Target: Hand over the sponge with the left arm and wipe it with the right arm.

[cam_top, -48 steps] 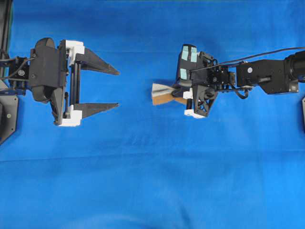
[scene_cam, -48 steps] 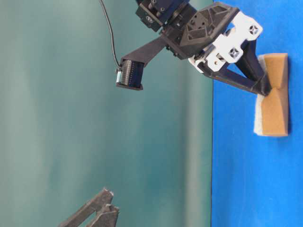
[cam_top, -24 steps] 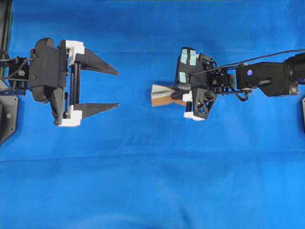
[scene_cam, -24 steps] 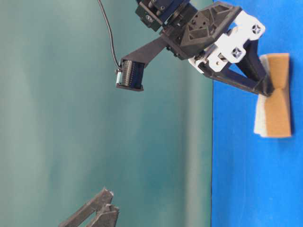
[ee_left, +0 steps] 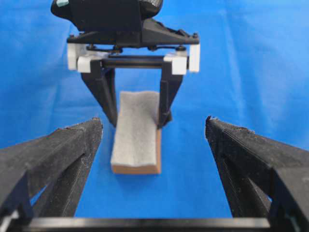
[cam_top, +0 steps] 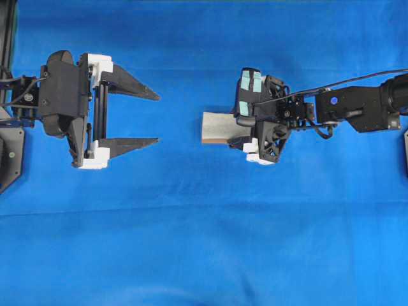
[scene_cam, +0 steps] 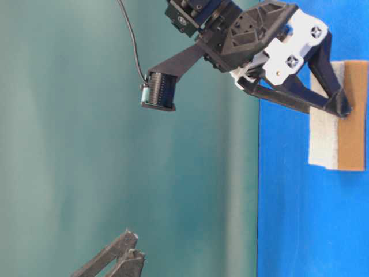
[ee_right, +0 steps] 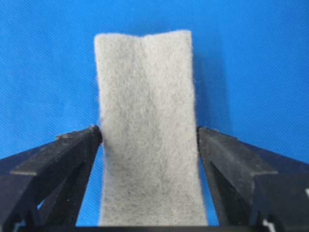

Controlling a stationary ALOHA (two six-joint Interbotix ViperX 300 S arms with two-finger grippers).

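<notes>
Sponge (cam_top: 220,127) lies flat on the blue cloth (cam_top: 204,242) near mid-table, grey scouring face up, thin orange-brown foam layer beneath. Right gripper (ee_right: 149,137) stands over its near end with jaws spread to either side, fingertips at or just off the long edges; no squeeze shows, so the sponge is judged released and resting free. Left gripper (cam_top: 156,118) is spread wide, empty, well apart from the sponge and facing it. Handling judgement: light, soft, compressible; the scouring face is coarse and should not slip; the top face shows a slight bow. Best hold is across the two long edges, mid-length, with moderate closure. Cloth is faintly wrinkled, possibly prone to drag under a wipe. Room around the sponge is open on all sides
</notes>
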